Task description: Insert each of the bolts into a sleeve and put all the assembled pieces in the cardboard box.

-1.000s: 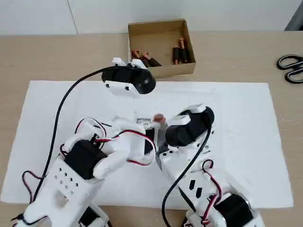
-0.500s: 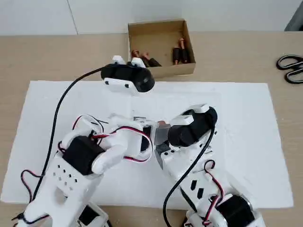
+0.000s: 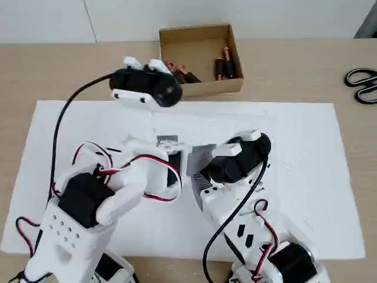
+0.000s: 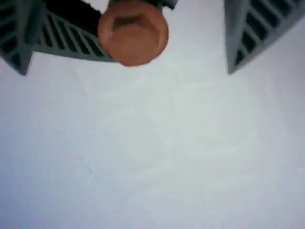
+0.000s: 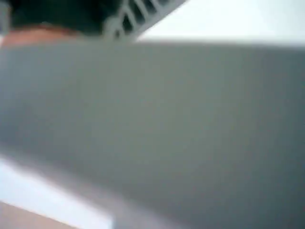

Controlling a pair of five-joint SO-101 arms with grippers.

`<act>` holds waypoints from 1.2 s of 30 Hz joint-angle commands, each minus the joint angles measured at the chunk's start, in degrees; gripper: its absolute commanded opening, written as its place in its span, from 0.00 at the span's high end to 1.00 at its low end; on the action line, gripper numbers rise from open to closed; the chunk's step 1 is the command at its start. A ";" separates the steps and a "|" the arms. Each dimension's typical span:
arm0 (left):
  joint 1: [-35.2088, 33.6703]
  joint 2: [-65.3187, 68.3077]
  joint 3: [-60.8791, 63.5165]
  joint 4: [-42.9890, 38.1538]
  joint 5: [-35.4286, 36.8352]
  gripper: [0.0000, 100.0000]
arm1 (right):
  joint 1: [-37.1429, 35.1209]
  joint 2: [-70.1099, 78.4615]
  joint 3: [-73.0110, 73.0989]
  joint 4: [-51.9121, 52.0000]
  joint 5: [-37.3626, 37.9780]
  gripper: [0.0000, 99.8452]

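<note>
On the table (image 3: 59,71) lies a white sheet (image 3: 306,177), with the cardboard box (image 3: 219,88) beyond its far edge. The two arms meet over the middle of the sheet. The left gripper (image 4: 128,71) has its jaws wide apart, clamping nothing. Whether the right gripper (image 3: 199,171) grips anything cannot be told. Several assembled pieces (image 3: 224,65) already lie in the box. One copper-headed bolt (image 4: 132,32) sits between the open left jaws; it has yet to be boxed, and whether it is sleeved is unclear.
</note>
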 commanded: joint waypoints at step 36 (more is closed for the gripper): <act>-28.31 -0.70 24.31 -14.07 -2.11 0.74 | 25.36 99.65 -64.09 -43.21 9.76 1.00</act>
